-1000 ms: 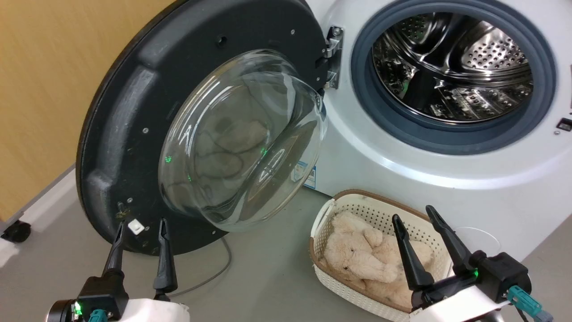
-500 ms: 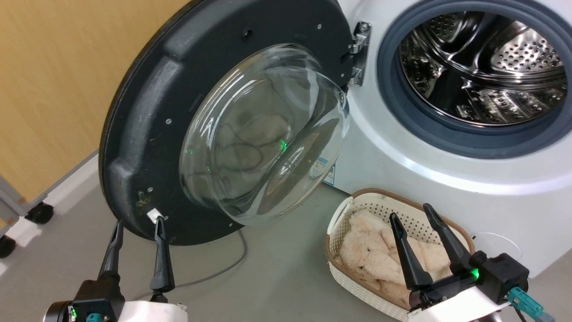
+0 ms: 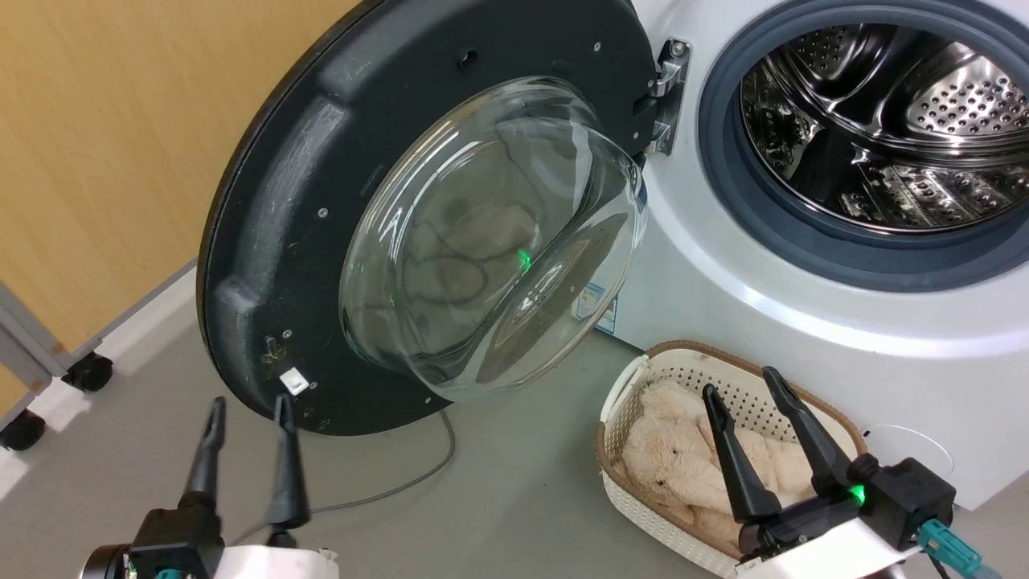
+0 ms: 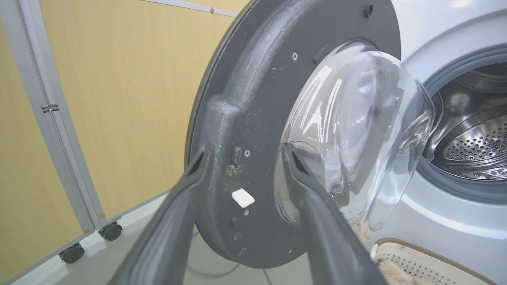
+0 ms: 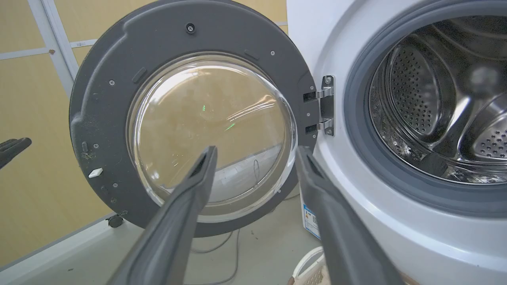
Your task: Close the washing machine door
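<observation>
The washing machine door stood wide open, matte back toward the room; left tool, spread, hung near its lower edge; right tool spread also.

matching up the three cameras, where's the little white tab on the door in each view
Head view: white tab on the washing machine door's lower-left rim, above the left gripper.
Left wrist view: tab at centre, between that gripper's fingers.
Right wrist view: tab far left, door's lower-left rim.
Shared landmark: glass bowl window, right of the tab.
</observation>
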Tool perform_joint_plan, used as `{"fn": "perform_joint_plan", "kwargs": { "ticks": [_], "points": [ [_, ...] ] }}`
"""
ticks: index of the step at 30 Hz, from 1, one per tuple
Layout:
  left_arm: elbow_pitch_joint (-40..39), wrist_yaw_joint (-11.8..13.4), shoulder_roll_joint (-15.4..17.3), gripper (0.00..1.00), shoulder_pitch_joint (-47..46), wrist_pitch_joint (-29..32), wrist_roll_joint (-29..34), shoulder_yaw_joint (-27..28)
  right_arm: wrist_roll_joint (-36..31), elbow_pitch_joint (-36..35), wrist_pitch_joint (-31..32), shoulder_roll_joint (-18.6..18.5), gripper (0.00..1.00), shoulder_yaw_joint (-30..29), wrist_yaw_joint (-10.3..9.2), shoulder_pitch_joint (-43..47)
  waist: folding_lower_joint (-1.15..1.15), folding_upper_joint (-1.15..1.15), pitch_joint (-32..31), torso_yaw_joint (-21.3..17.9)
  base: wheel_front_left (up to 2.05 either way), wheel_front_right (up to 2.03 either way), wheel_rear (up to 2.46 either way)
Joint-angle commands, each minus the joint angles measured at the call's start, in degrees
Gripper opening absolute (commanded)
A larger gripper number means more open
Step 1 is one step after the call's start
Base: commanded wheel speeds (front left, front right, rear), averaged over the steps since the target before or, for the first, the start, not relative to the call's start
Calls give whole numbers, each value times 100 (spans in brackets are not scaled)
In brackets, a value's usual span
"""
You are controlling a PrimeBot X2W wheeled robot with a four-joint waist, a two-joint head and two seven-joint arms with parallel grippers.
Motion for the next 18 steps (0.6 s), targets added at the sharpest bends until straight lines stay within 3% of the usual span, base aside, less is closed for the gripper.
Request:
{"fn": "perform_joint_plan", "kwargs": {
  "ticks": [1,5,8,14,18],
  "points": [
    [-45,-12,5,0,38,-32,-23,-8,26,-22,-26,-27,100,-8,5,-3,0,0,-2,-2,0,0,0],
    [-191,-52,6,0,-36,-32,-147,131,11,-60,-26,-26,100,-59,5,9,0,0,36,2,0,0,0],
    [-285,-233,88,0,-210,-32,-218,370,-16,-112,-26,-14,100,-139,5,4,0,0,112,6,0,0,0],
    [-162,-651,670,0,-916,-32,-442,1024,-120,-242,-26,3,100,-318,5,79,0,0,336,17,0,0,0],
    [460,-890,1101,0,-1635,-32,-1128,1488,-174,-306,-26,-26,100,-381,5,125,0,0,482,-41,0,0,0]
  ]
}}
